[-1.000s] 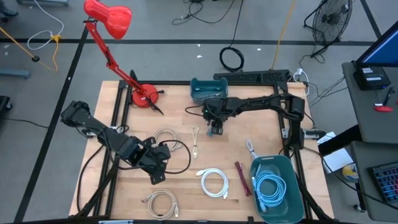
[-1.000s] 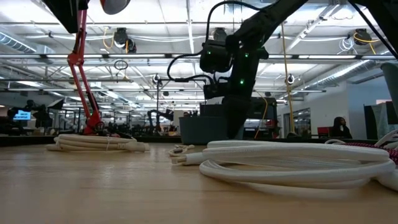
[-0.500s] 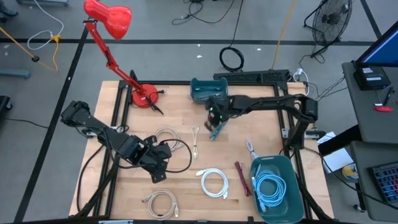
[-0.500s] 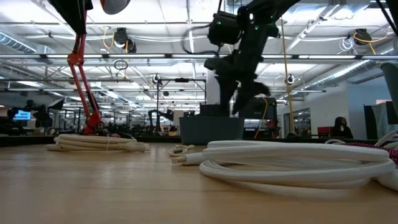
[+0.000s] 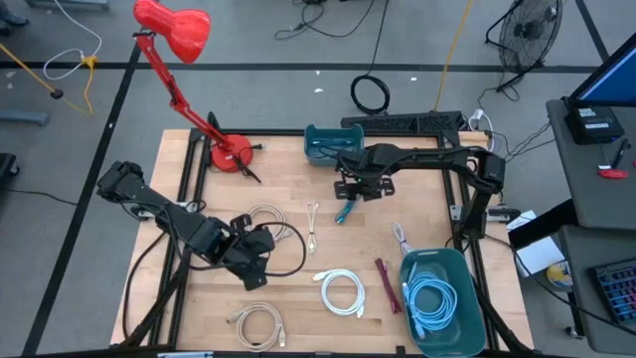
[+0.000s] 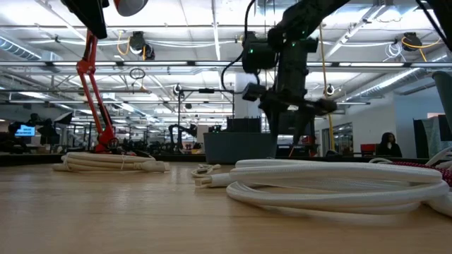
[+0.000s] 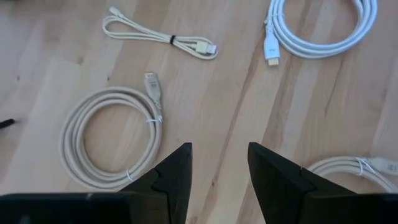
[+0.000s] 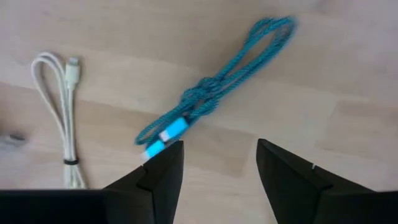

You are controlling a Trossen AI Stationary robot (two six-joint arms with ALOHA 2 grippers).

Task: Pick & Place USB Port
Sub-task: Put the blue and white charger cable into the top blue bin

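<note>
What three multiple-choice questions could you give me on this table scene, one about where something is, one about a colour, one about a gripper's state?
1. Where does the teal cable lie?
A. In the bin at the table's corner
B. On the bare table, under the right gripper
C. Around the lamp's base

2. What colour is the lamp?
A. Red
B. White
C. Teal

3. How is the right gripper?
A. Shut on the teal cable
B. Shut on nothing
C. Open, holding nothing

Answers:
1. B: the right wrist view shows the cable lying loose on the wood, past that gripper's fingers, and the high view puts it just below the gripper, away from the bin.
2. A: its head and base are both red in the high view.
3. C: its two fingers stand apart with bare wood between them.
</note>
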